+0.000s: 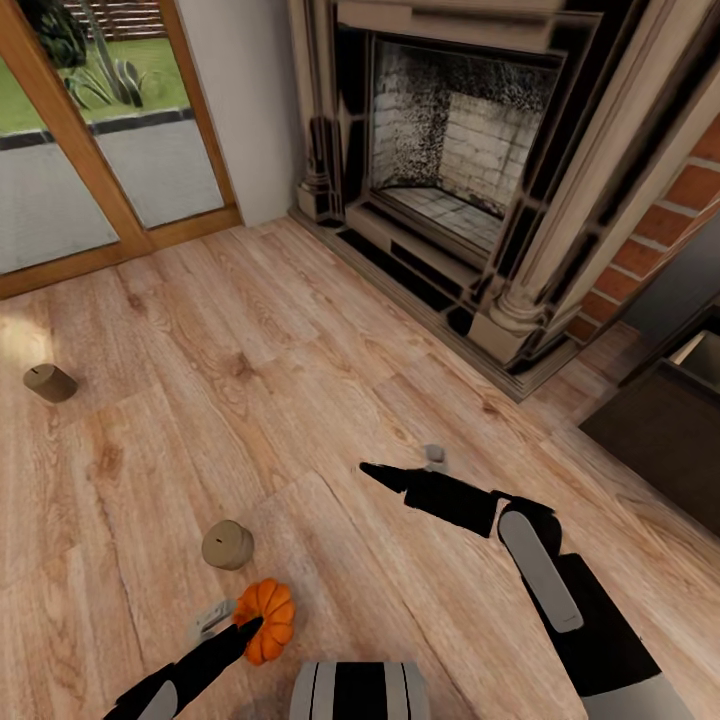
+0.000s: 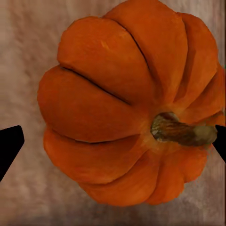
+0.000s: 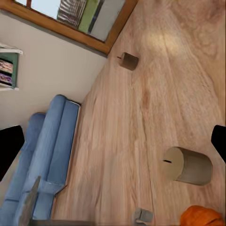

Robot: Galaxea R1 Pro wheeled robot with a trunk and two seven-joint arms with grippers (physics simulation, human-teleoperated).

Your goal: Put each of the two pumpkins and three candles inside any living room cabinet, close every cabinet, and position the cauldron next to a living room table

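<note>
Left hand is poised with fingers apart around the pumpkin on the floor; pickup step is judged underway, closure needed next.

No readable text, label, brand, number or sign appears on anything here.

Black arms, pale grey oblong panel on right forearm, tapering black fingers, possibly grey-striped trunk
</note>
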